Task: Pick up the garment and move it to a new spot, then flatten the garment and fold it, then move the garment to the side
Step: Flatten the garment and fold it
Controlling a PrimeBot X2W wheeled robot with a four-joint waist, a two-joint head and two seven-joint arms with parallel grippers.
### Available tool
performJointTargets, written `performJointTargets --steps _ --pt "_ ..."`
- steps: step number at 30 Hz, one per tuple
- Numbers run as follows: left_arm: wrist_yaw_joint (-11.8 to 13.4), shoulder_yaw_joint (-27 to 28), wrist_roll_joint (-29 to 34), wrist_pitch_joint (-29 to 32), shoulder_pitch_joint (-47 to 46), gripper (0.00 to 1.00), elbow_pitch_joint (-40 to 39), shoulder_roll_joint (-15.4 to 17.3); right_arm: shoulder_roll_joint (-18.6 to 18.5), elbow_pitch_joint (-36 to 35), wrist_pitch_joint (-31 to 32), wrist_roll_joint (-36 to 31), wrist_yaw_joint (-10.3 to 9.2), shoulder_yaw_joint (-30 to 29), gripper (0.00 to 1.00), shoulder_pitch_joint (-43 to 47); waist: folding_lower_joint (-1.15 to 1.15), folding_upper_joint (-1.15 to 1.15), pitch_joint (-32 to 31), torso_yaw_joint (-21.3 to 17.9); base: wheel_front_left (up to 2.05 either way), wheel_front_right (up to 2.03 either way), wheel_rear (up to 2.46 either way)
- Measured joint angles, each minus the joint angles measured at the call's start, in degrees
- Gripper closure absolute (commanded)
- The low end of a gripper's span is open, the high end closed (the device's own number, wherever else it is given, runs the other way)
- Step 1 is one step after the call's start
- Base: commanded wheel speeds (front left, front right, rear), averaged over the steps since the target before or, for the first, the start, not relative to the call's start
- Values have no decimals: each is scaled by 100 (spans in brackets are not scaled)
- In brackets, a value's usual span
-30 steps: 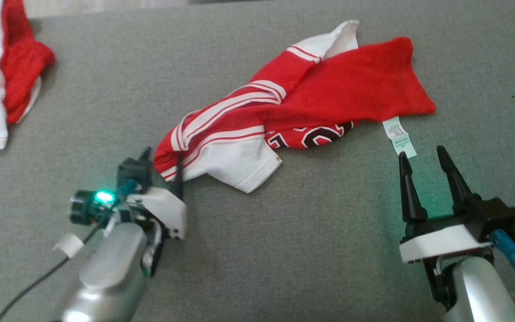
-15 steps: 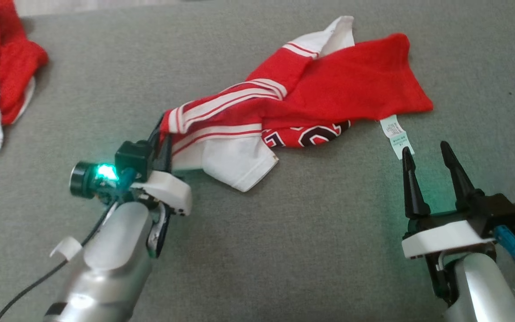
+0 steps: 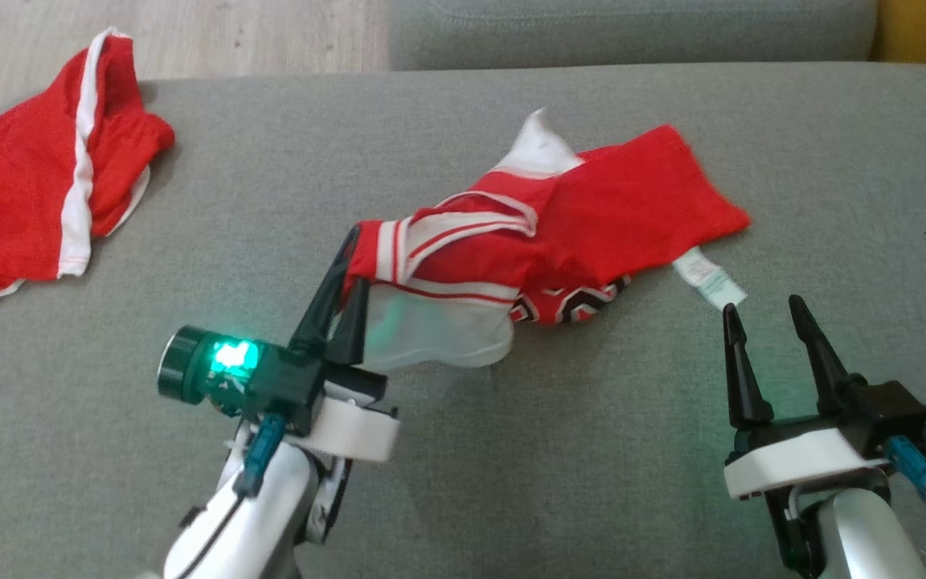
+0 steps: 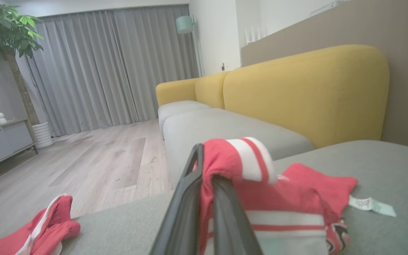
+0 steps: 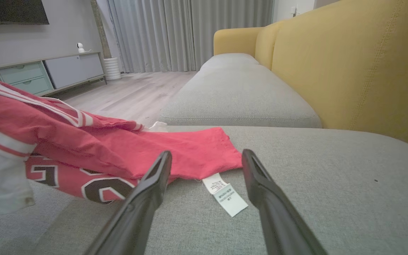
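The garment [image 3: 616,217], a red jersey with white stripes, a white sleeve and dark lettering, lies crumpled mid-cushion. My left gripper [image 3: 350,269] is shut on its striped left edge and holds that end raised off the cushion, the white sleeve hanging below. The left wrist view shows the red and white fabric [image 4: 246,163] draped between and over the closed left gripper [image 4: 207,166]. My right gripper [image 3: 760,310] stands open at the lower right, just short of the garment's white care label [image 3: 708,277]. In the right wrist view the label [image 5: 225,194] lies between the open right gripper [image 5: 207,154] fingers, on the cushion.
A second red garment with a white stripe [image 3: 53,201] lies at the far left edge of the grey sofa cushion [image 3: 511,482]. Wooden floor [image 3: 214,36] lies beyond it. Another grey cushion [image 3: 632,28] and a yellow backrest [image 4: 296,88] border the far side.
My left gripper has shut on the garment's striped edge and lifted it, pulling that end up and rightward. The head camera has also shifted. The right gripper stays open in place.
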Motion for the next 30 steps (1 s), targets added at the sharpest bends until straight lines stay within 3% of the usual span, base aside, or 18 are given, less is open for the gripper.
performJointTargets --steps 4,9,17,27,28,29,30 --pt "160 -76 88 463 151 100 -820 124 0 -11 0 15 0 -22 0 -1 0 0 -15 -66 0 0 0" --pt "175 -20 -45 765 158 100 -824 168 0 -44 0 15 0 -26 0 -3 0 0 112 -169 0 0 0" --pt "-19 434 -415 531 -425 100 756 230 0 -94 0 7 0 -7 0 -200 2 0 573 -460 0 0 0" --pt "-381 744 -738 -9 -1560 100 2704 -35 0 -188 0 -13 0 -7 0 -525 3 0 1143 -836 0 0 0" --pt "-420 750 -762 -49 -1582 98 2805 -80 -1 -188 0 -13 0 -15 0 -526 3 0 1151 -841 0 0 0" --pt "-423 753 -783 -78 -1597 68 2880 -124 0 -188 0 -13 0 -32 0 -525 3 0 1143 -832 0 0 0" --pt "-481 759 -803 -114 -1604 45 2942 -165 -1 -188 0 -14 0 -52 0 -526 3 0 1123 -813 0 0 0"
